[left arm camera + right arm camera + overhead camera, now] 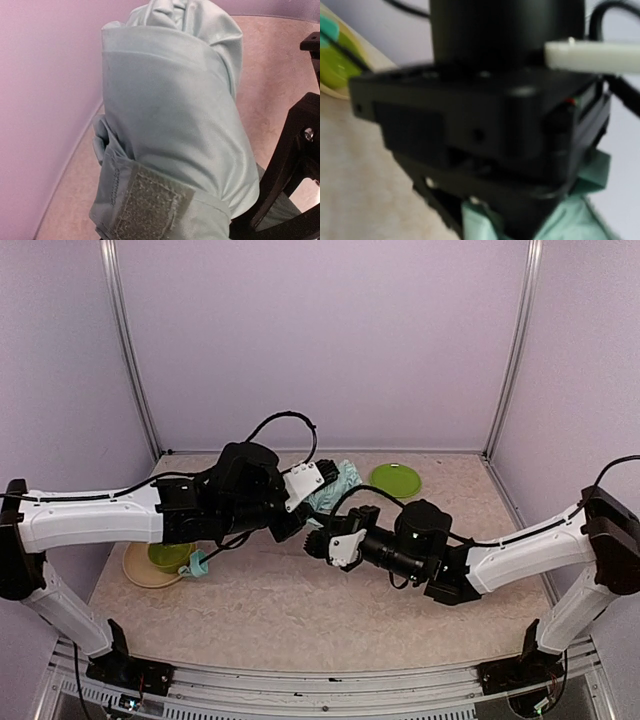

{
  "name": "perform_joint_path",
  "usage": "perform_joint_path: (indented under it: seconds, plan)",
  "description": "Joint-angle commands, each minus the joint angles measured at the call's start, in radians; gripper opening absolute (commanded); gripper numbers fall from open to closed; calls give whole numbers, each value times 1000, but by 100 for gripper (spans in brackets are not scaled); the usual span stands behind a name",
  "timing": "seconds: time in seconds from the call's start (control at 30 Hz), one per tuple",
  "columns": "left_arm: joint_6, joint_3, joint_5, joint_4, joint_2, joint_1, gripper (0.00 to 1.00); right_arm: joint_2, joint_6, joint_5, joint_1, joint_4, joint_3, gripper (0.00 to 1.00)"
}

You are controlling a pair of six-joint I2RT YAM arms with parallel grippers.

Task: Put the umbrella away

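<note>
The umbrella (335,485) is a rolled bundle of pale mint fabric at the table's middle back. In the left wrist view the umbrella (175,115) fills the frame, with a grey hook-and-loop tab (150,205) on its strap at the bottom. My left gripper (300,513) is closed around the bundle, its fingertips hidden by fabric. A small mint handle (197,564) shows under the left arm, beside the bowl. My right gripper (318,543) is shut just below and right of the left one. In the blurred right wrist view the left wrist's black housing (480,125) blocks most of the frame, with mint fabric (570,215) below it.
A flat green plate (396,479) lies at the back right. A green bowl (168,556) sits on a tan plate (135,570) at the left, under the left arm. Lilac walls and metal posts close in the table on three sides.
</note>
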Motion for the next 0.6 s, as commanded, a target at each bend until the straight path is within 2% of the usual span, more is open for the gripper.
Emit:
perform_joint_path:
  seconds: [0.0,0.13,0.23,0.43,0.57]
  plan:
    - [337,-89,-332,271,-99,-77,0,94,-136,131,9,152,29,1]
    - [540,-218,-436,431,-168,-121,0,110,-176,135,8,217,-6,6]
    - [643,-270,-458,494,-197,-142,0,104,-182,135,8,223,-18,9]
    - [784,-305,-486,566,-194,-173,0,114,-225,125,5,212,-23,16]
    - [821,-302,-508,592,-182,-170,0,118,-234,120,5,218,-40,25]
